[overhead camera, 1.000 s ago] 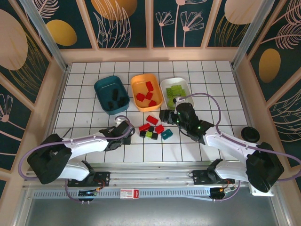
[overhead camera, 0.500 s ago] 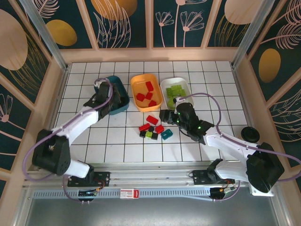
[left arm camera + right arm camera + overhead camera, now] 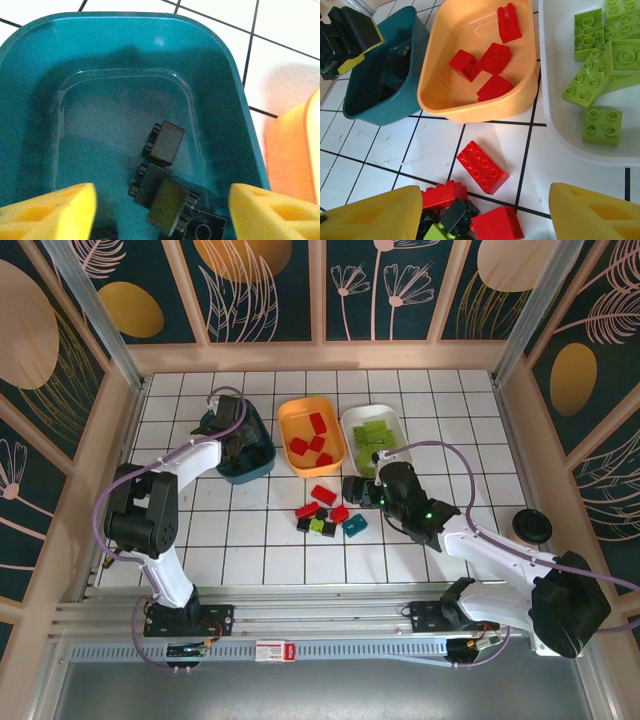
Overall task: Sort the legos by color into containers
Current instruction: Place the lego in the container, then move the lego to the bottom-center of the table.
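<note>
Legos unsorted in a small pile on the tiles, just in front of the orange tub and the white tub: red, black, lime, one teal brick. Already binned: red in orange, lime in white, black bricks in the teal tub.

Right gripper much the nearer to the pile: just to its right in the top view, pointing at it. From the wrist camera, pile directly ahead and low, in line with the gap between the fingertips. Likeliest clean target: the lone red brick, flat on the tile, a little apart from the cluster, just short of the orange tub. Long axis slanting from upper left to lower right in that view, so probably a wrist turn needed to close across the short side. Fingers spread wide, holding nothing, no contact visible.

Left gripper well apart from the pile, poised over the teal tub. Fingers spread wide, nothing between them; black bricks loose on the tub floor beneath. No contact with the tub apparent.
</note>
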`<action>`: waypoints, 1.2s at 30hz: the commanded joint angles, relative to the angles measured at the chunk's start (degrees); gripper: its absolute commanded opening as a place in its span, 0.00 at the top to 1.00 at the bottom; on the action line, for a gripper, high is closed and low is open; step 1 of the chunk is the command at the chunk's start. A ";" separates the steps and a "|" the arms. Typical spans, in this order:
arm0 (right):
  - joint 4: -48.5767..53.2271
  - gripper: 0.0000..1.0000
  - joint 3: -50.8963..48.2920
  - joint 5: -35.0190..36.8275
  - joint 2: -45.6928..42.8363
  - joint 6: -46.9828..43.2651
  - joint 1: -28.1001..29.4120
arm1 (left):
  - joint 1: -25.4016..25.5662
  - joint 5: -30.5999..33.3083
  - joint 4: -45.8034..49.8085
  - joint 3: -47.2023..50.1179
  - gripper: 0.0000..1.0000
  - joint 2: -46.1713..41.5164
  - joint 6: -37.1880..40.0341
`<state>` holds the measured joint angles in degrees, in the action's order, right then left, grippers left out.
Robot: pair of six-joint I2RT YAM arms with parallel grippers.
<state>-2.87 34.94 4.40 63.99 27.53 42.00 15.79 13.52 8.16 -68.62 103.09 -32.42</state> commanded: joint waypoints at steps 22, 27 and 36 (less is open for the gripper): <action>8.41 0.32 5.36 2.98 16.08 -5.39 7.30 | 20.42 -9.20 -4.91 36.36 0.11 -39.29 -9.23; 9.72 0.33 8.72 4.39 20.53 -7.59 8.45 | 20.43 -8.88 -4.21 37.68 0.09 -40.76 -9.47; 12.60 0.37 12.12 5.20 26.98 -9.40 8.64 | 20.42 -8.56 -3.99 37.59 0.09 -40.18 -9.37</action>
<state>7.51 45.34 7.70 89.38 19.55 50.26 36.03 4.78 4.51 -31.48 62.94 -40.84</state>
